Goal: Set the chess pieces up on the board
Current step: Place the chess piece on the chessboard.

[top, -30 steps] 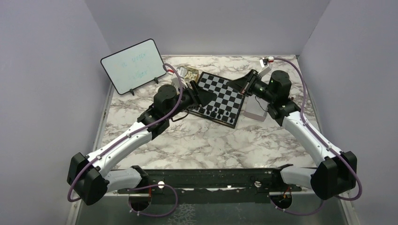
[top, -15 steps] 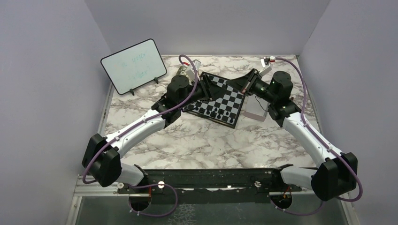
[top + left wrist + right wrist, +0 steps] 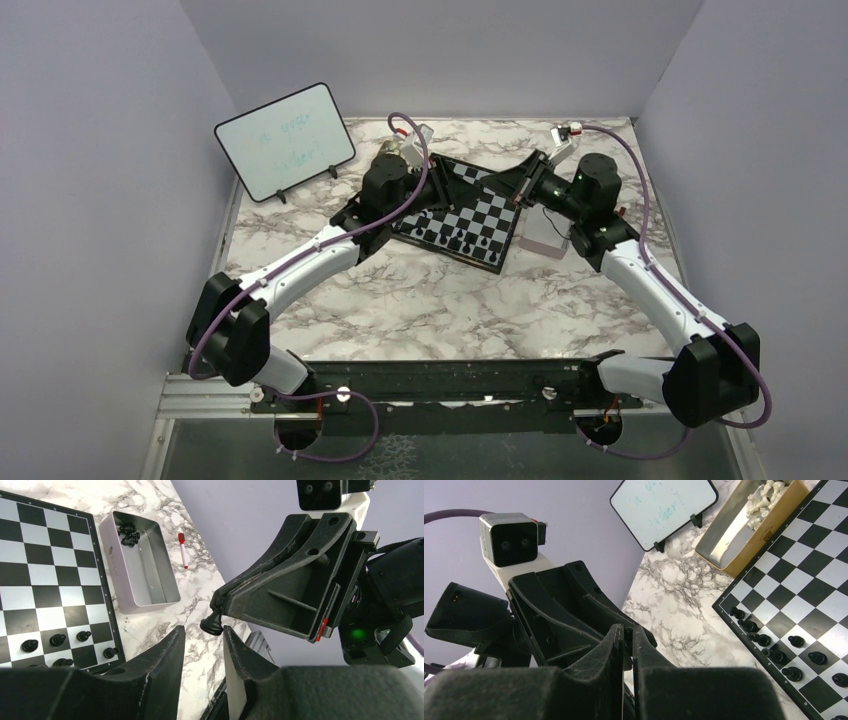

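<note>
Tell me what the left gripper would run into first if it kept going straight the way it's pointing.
Most likely the black chess piece pinched in the right gripper, which hangs just ahead of the open fingers of the left gripper; depth is hard to judge.

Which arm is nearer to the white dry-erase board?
Left. The left arm stands just right of the dry-erase board; the right arm is across the chessboard, at its right edge.
</note>
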You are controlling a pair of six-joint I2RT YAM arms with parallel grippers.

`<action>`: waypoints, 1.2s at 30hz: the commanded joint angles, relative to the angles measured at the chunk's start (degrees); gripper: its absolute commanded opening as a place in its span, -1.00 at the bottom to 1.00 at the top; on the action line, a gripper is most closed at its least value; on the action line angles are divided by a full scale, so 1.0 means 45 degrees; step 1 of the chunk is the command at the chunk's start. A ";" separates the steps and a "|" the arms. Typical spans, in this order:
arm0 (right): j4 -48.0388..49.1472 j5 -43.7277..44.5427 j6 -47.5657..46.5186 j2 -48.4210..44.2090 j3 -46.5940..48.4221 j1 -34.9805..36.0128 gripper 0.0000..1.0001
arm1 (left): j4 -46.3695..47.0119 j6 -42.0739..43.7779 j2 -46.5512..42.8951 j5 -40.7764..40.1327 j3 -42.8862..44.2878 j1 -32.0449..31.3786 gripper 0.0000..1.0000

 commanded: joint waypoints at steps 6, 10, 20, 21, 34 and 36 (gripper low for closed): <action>-0.0217 -0.0879 -0.0917 -0.0112 -0.0358 0.0100 -0.78 | 0.0459 0.0726 0.0222 0.0417 0.0184 0.0189 -0.52; -0.0919 -0.1138 -0.1502 -0.0024 -0.0103 0.0101 -0.78 | 0.0341 0.1320 0.0315 0.0875 0.0257 0.0269 -0.63; -0.1449 -0.1856 -0.1981 0.0023 -0.0131 0.0094 -0.77 | -0.0615 0.2807 0.0656 0.1988 0.0539 0.0465 -0.91; -0.1583 -0.1897 -0.2091 0.0034 -0.0086 0.0092 -0.78 | -0.0725 0.2976 0.0712 0.2087 0.0578 0.0489 -0.91; -0.3779 -0.3186 -0.3663 0.0291 0.0347 0.0088 -0.72 | -0.1982 0.4639 0.1180 0.2999 0.1010 0.0504 -0.96; -0.3923 -0.3300 -0.3838 0.0270 0.0373 0.0087 -0.71 | -0.2152 0.4967 0.1163 0.3099 0.1005 0.0504 -0.97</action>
